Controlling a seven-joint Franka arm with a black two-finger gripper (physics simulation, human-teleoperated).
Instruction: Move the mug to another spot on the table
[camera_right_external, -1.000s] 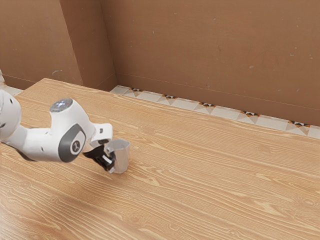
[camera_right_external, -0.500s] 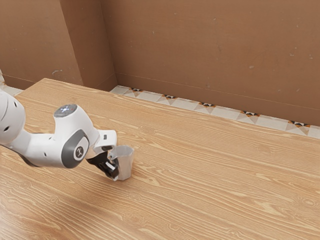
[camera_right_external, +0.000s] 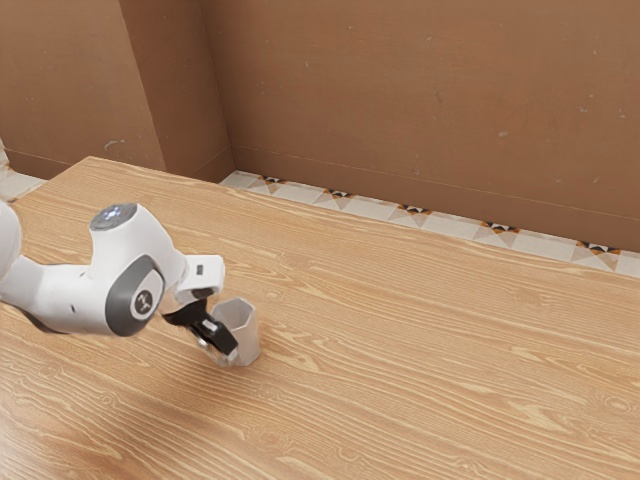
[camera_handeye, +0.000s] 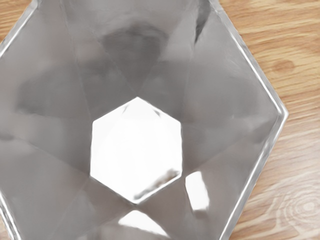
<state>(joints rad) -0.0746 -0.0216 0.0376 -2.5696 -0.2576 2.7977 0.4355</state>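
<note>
Here's the white arm (camera_right_external: 90, 290), reaching in low from the exterior view's left, its hand dipped right down at the table (camera_right_external: 420, 330). The black gripper (camera_right_external: 212, 334) is pressed up against the grey mug (camera_right_external: 238, 333), on the side facing the exterior view's left. Whether the gripper is clamped on the mug or slack beside it, I cannot tell from this angle.

The mug stands upright with its open mouth facing up. It sits toward the near left part of the wooden table, well away from the far edge. Its base looks to be on the wood, though the gripper covers part of the lower wall, so that's not certain.

From the wrist view we're looking straight down into the mug (camera_handeye: 135, 150). It has six flat grey walls sloping to a bright six-sided bottom, with the hand at the mug's side. Wood grain of the table (camera_handeye: 295, 60) shows just outside the rim.

Behind the table runs a strip of patterned floor tiles (camera_right_external: 450, 222), and a plain brown wall (camera_right_external: 420, 90) rises beyond it.
</note>
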